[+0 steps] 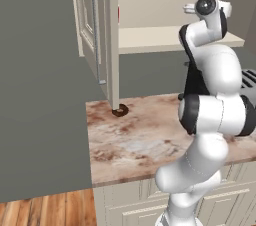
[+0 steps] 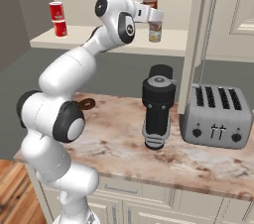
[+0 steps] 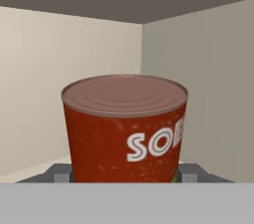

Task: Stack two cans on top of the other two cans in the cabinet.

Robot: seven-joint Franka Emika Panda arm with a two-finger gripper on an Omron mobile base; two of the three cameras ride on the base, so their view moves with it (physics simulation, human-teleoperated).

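We find the cabinet (image 2: 124, 39) open, its door (image 1: 97, 35) swung wide, and the arm reaching up into it above the worktop (image 2: 119, 143). On the worktop, well below the fingers, stand a toaster (image 2: 217, 117) and a dark grinder-like appliance (image 2: 158, 106); neither bears on the task.

On the shelf, far to one side of the fingers, one red can sits on another as a finished pair (image 2: 58, 19). The fingers (image 2: 153, 15) are clenched on a brown-topped red soup can (image 3: 125, 124), held upright between them, its long axis vertical. In the hand view the can sits directly ahead of the fingers, with the cabinet's back corner behind it.

Directly beneath the fingers stands a pale-labelled can (image 2: 155, 31) on the shelf, also upright. From the right base view the held can appears to be at or just above this lower can's top; we cannot tell whether the two are touching or still apart.

We judge that the coming move turns on this vertical relation: the held can must be centred over the lower one, axes in line, before the fingers release. An off-centre placement risks toppling either can.
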